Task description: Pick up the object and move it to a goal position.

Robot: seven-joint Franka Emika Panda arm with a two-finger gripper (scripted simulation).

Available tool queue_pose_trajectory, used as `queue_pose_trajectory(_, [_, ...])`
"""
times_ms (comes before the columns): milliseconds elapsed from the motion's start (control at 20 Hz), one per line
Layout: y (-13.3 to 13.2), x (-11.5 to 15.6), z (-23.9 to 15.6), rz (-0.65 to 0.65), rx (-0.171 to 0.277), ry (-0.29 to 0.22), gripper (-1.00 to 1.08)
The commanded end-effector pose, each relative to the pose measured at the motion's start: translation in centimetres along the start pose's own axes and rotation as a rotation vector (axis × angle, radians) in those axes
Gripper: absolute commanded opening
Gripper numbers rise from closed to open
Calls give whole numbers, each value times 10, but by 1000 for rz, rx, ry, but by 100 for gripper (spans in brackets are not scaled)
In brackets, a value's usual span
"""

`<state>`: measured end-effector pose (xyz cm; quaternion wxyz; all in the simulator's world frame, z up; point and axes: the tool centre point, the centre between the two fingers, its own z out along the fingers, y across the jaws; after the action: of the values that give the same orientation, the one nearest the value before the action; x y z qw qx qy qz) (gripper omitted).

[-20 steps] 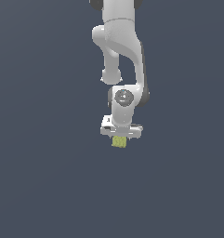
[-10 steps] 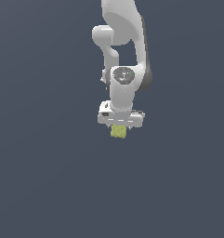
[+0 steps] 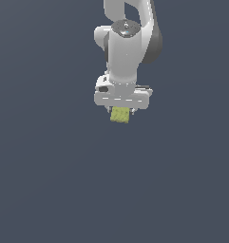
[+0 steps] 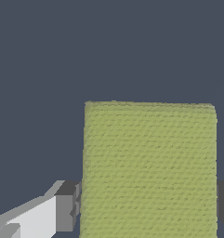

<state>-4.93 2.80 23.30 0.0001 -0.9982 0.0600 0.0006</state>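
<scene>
The object is a small yellow-green block (image 3: 120,115) with a mottled, sponge-like surface. It hangs under the white gripper (image 3: 120,113) in the exterior view, held up off the dark grey ground. The gripper is shut on it. In the wrist view the block (image 4: 149,169) fills the space between the two fingers (image 4: 67,211), which press on its two sides. The fingertips themselves are mostly hidden behind the gripper body in the exterior view.
The white arm (image 3: 128,42) rises from the gripper to the exterior view's upper edge. Around it there is only a flat, dark grey-blue ground (image 3: 49,180). No goal marker shows.
The arm has lifted the gripper and the block upward, away from the ground, and the gripper still faces about the same way as before.
</scene>
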Motion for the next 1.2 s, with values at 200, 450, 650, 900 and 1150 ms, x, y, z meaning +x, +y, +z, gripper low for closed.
queue_pose_trajectory(200, [7,-9,-74,0,0,1,-100])
queue_pose_trajectory(450, [12,-14,-128,0,0,1,-100])
queue_pose_trajectory(650, [16,-17,-165,0,0,1,-100])
queue_pose_trajectory(900, [19,-19,-199,0,0,1,-100])
queue_pose_trajectory(1150, [21,-20,-220,0,0,1,-100])
